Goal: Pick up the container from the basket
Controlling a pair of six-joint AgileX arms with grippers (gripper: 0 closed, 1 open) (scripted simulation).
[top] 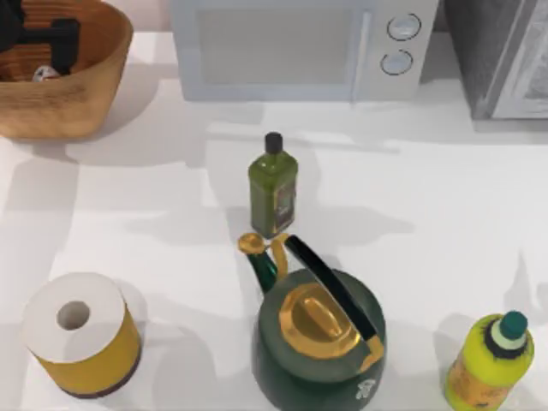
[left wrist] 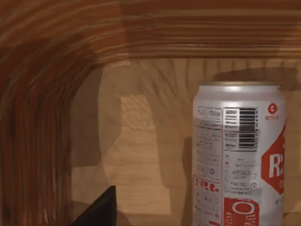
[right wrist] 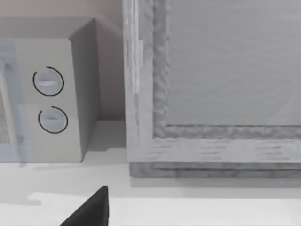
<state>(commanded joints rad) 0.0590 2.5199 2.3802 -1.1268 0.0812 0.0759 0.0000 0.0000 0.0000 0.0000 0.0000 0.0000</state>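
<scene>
The orange-brown wicker basket [top: 81,98] stands at the table's back left corner. My left gripper [top: 43,38] hangs inside it, just above the container [top: 44,74], which peeks out as a small whitish spot. In the left wrist view the container [left wrist: 240,155] is a silver-white can with red markings and a barcode. It lies on its side on the basket floor [left wrist: 136,141] near the ribbed wall, off to one side of the gripper, and nothing touches it. A dark piece of my right gripper [right wrist: 89,209] shows in the right wrist view.
A white microwave [top: 300,47] and a grey cabinet [top: 505,56] line the back. A green oil bottle [top: 273,184] stands mid-table, with a dark green kettle [top: 318,338] in front of it. A paper roll [top: 79,332] sits front left, a yellow-green bottle [top: 490,361] front right.
</scene>
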